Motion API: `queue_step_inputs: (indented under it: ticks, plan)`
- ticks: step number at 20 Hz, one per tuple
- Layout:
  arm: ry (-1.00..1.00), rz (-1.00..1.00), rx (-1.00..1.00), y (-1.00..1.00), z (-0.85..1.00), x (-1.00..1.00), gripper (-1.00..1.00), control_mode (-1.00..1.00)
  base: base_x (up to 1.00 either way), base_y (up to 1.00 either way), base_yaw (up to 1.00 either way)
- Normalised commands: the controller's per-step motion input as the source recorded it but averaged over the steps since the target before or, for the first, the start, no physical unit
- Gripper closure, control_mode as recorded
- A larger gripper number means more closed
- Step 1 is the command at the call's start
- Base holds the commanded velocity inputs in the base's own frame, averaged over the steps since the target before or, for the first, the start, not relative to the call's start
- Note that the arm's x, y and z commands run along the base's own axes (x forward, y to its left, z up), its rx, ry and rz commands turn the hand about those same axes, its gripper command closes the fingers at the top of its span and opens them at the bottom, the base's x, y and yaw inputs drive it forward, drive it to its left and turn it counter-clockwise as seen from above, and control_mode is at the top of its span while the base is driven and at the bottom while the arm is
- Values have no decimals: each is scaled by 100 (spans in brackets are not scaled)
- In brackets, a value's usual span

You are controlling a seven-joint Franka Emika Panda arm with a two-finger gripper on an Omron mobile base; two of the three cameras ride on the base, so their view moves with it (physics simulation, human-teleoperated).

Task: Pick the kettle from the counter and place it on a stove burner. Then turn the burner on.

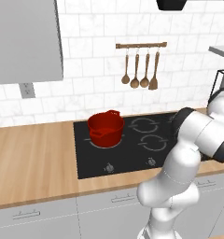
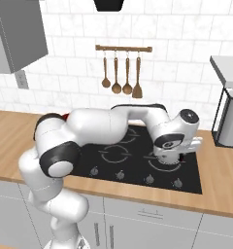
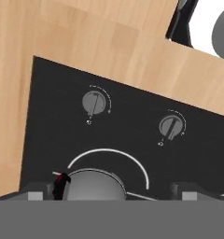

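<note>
- While the kettle sits on a ring of the black hob, I read the placing step as done and the burner step as not yet begun.
- Fingers: wide apart and holding nothing. In the hand view one tip stands off each side of the kettle's dome, with a clear gap on both sides.
- Kettle position: directly below the hand, between the two tips but nearer the left one, inside the white burner ring. In the right base view the hand hangs over the front right burner.
- Key relation: two knobs lie beyond the kettle in the hand view, along the line the fingers point. The left knob lies almost straight ahead of the kettle. The right knob lies off to one side.
- Judgement: the left knob probably governs this burner, but I cannot confirm that from the markings.
- Next move calls for lifting clear of the black handle, advancing to the knob, then narrowing the fingers across it.
- Risk: a low retreat could knock the kettle off its ring.
- The red pot sits on the leftmost burner, well apart from the work. The worktop surrounds the hob.
</note>
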Motion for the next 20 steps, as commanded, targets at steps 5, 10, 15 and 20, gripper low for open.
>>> queue_step_inputs:
  ticks: [5, 10, 15, 20]
  plan:
    - [5, -4, 0, -7, -30, -1, -100, -100, 0, 0, 0]
    - [2, -5, 0, 0, -34, -4, -100, -100, 0, 0, 0]
    - [0, -7, 0, 0, -49, -15, -100, -100, 0, 0, 0]
    - [0, -6, 0, 0, -45, -20, -100, -100, 0, 0, 0]
